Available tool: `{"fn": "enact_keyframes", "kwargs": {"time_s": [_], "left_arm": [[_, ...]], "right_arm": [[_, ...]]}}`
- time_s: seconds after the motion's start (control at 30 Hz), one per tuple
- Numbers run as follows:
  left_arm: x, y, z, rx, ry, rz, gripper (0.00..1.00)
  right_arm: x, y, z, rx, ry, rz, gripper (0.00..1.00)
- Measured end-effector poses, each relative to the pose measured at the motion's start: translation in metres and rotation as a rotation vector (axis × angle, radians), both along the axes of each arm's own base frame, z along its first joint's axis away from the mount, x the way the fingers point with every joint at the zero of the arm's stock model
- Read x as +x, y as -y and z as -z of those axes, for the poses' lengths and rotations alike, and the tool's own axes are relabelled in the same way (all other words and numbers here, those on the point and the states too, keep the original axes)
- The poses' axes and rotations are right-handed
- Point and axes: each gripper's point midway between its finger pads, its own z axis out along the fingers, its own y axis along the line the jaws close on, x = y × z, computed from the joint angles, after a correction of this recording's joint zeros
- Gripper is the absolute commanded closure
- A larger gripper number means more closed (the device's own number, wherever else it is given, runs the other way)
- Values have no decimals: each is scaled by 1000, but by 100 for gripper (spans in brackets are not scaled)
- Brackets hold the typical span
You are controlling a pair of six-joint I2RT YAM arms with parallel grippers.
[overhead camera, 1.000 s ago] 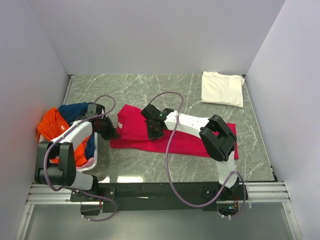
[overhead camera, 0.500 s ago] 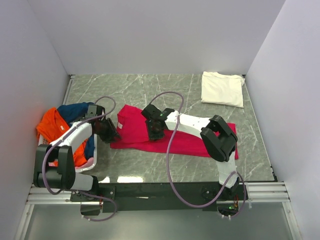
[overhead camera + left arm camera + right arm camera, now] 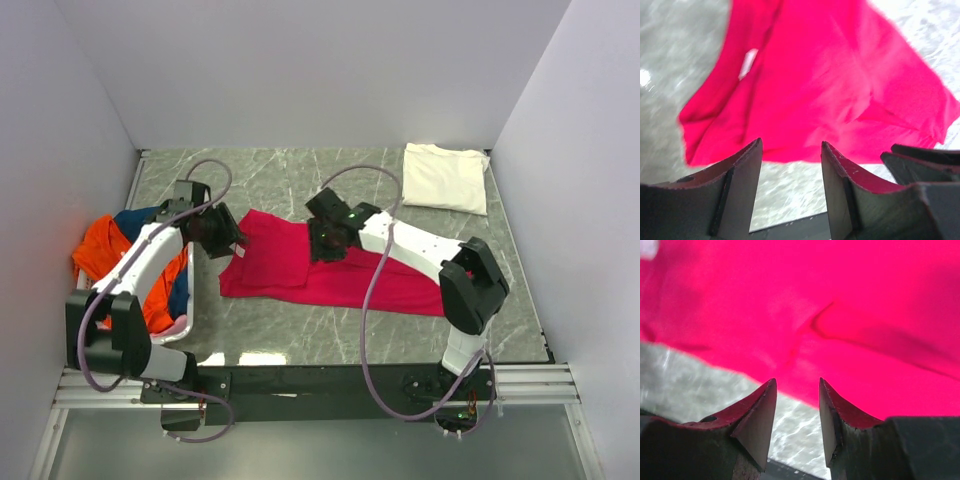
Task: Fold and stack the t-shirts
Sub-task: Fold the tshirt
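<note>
The crimson-pink t-shirt (image 3: 350,278) lies flat on the marble table, its left part doubled over itself. My left gripper (image 3: 222,240) hovers open at the shirt's left edge, and nothing sits between its fingers. In the left wrist view the gripper (image 3: 791,145) frames bare marble, with the shirt (image 3: 830,80) and its white neck label (image 3: 747,63) beyond. My right gripper (image 3: 325,243) stands open over the shirt's upper middle. The right wrist view shows its empty gripper (image 3: 796,382) above the shirt's hem (image 3: 830,305). A cream-white t-shirt (image 3: 445,177) lies folded at the back right.
A white basket (image 3: 190,310) stands at the left edge, holding an orange tee (image 3: 100,255), a navy tee (image 3: 135,218) and a pale pink one (image 3: 178,325). Grey walls close in the marble table (image 3: 270,180) on three sides.
Both grippers have gone from shut to open, letting go of the crimson-pink shirt. Both have drawn back a little toward the far side, and the right arm has swung rightward.
</note>
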Motion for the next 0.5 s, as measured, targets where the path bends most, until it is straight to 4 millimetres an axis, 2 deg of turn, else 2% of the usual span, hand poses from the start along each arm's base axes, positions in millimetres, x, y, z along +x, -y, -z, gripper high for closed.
{"fn": "enact_keyframes", "kwargs": {"time_s": [0.07,0.23,0.33,0.5], "left_arm": [[12,9,-4,-3,16,21,45],[26,39,6,-34,-12,93,36],[28,55,26,-84,-78,125,35],[23,63,70,-118,-214,135,35]], "right_arm": [[11,16,2,-2,2,42,53],[33,70,31,-48,-32,150,53],[41,101,47,-72,-49,202,53],[51,132,63,-86,-47,249,53]]}}
